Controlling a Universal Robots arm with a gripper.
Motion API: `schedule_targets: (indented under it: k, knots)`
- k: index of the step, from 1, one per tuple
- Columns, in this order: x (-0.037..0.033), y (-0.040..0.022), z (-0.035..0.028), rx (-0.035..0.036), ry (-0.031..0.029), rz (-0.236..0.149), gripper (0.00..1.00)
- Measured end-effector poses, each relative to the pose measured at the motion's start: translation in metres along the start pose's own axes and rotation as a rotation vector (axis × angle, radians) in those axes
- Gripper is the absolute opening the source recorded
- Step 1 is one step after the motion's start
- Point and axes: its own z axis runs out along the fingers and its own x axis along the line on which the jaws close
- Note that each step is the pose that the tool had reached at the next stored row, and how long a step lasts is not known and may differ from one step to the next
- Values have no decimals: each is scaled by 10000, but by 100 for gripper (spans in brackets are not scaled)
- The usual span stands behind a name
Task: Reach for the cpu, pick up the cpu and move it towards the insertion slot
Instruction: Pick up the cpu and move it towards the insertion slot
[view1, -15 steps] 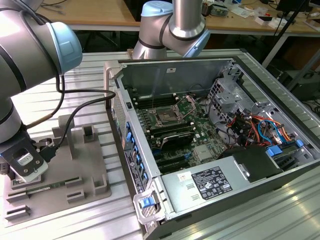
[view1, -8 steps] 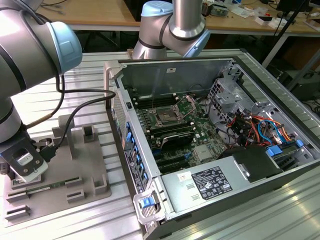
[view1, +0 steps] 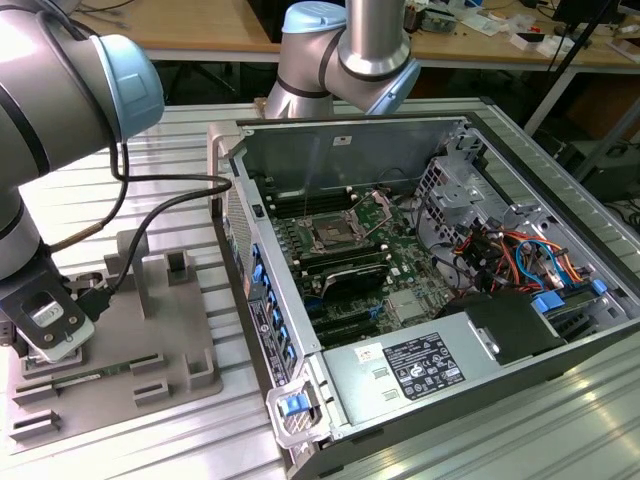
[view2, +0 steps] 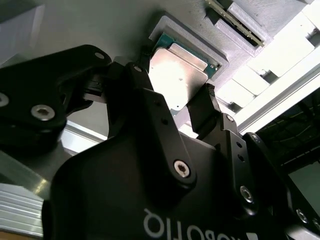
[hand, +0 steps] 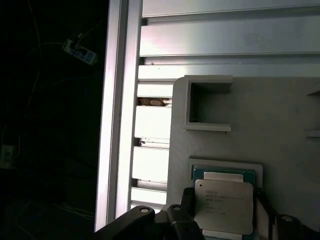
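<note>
Silvery cpu (hand: 223, 206) lies flat in the grey tray (hand: 280, 115) on the surface, at the exterior view's left. The tool (view2: 173, 79) straddles it, jaws apart beside opposite edges. The insertion slot (view1: 330, 235) sits well apart, rightward.

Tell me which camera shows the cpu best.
The first wrist view: the cpu lies face-on in the grey tray, its pale top plain. The second wrist view shows it slanted, glaring, partly behind the gripper. In the exterior view the gripper hangs over that tray.
</note>
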Motion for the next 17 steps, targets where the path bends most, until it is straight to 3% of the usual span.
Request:
schedule_targets:
  k: [9,17]
  knots:
    - [2,6,-153,-1,-2,0,55]
    - [2,7,-175,-2,-1,0,55]
